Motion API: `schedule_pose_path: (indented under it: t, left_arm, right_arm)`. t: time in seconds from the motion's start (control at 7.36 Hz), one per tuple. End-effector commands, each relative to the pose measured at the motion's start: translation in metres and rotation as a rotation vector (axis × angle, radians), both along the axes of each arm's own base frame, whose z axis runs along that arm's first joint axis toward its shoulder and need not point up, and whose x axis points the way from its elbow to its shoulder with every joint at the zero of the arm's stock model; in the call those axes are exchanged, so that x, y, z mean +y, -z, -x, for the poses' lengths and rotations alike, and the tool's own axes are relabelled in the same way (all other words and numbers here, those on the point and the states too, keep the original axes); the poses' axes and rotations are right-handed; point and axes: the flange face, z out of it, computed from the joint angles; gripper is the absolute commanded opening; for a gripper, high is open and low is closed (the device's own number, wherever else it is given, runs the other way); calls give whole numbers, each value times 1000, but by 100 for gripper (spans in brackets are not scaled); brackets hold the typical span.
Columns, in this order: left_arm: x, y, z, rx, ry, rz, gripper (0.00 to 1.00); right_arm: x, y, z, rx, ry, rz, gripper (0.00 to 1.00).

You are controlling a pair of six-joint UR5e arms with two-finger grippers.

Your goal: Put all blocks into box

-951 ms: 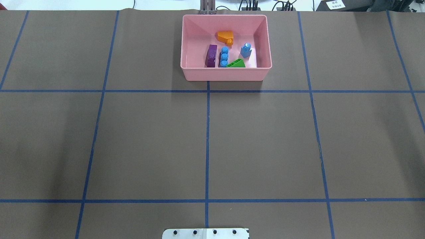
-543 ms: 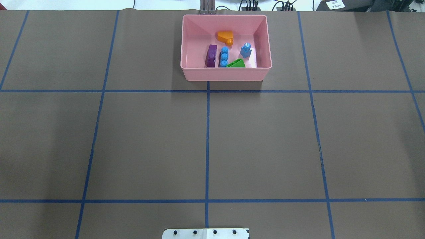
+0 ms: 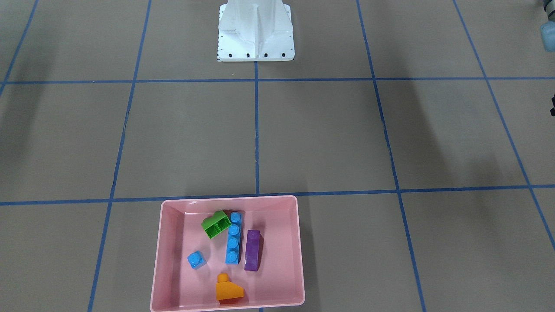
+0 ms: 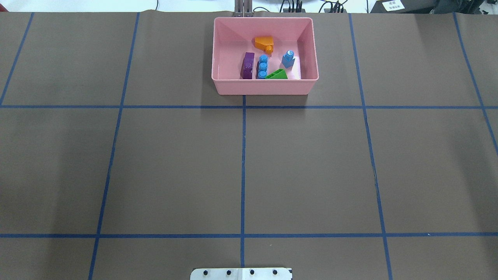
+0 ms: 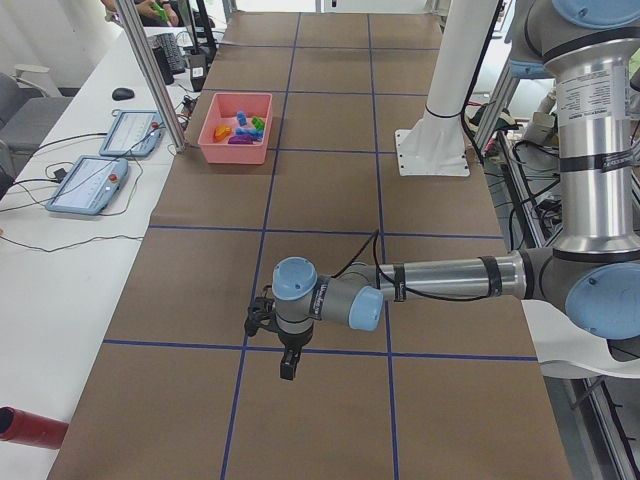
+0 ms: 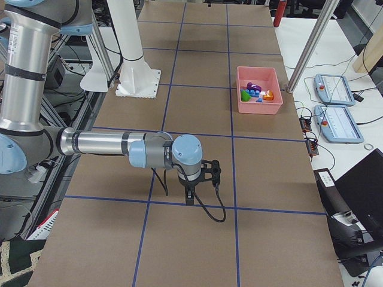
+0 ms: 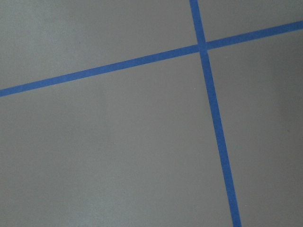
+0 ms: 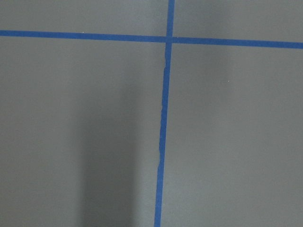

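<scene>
The box (image 4: pixel 264 87) sits on the surface (image 4: pixel 175 163) at the edge farthest from the robot, just beyond a blue tape line (image 4: pixel 243 171) crossing. All five blocks lie inside it. The orange block (image 4: pixel 264 41) rests near the far wall, with its single stud pointing toward the robot. The long purple block (image 4: pixel 247 65) and the long blue block (image 4: pixel 263 66) lie parallel, just beside each other, with the purple one on the robot's left. The green block (image 4: pixel 277 74) is tipped over, showing its hollow underside in the front-facing view. It lies against the end of the long blue block nearest the robot, close to the near wall. The small blue block (image 4: pixel 288 59) stands stud-up, apart from the others, on the robot's right side of the box. The left gripper (image 5: pixel 287 368) hangs above the surface, pointing down, well apart from the box. It appears in the left side view only, so the state of its jaws cannot be told. The right gripper (image 6: pixel 190 200) also hangs pointing down over the surface, near a tape line and well apart from the box. It appears in the right side view only, so the state of its jaws cannot be told either. Each wrist view shows bare surface with crossing tape lines. The white base (image 3: pixel 256 39) stands at the robot's edge of the surface.
</scene>
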Motion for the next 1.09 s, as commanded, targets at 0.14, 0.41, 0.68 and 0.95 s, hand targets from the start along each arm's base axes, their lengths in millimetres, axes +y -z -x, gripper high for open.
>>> schedule_pose_path:
  t: [0.14,0.41,0.68,0.95]
  left_arm:
    - [-6,10,-1,14,65,31,100]
    - [-1,9,-4,65,56,44,100]
    - [2,6,-4,63,57,51,100]
    - [5,5,-3,62,58,55,100]
  right_arm:
    - [-2,13,6,-12,21,-1,100]
    - [-7,7,6,-15,20,7,100]
    - [-25,8,6,-16,19,2,100]
    - [-49,1,6,-15,19,8,100]
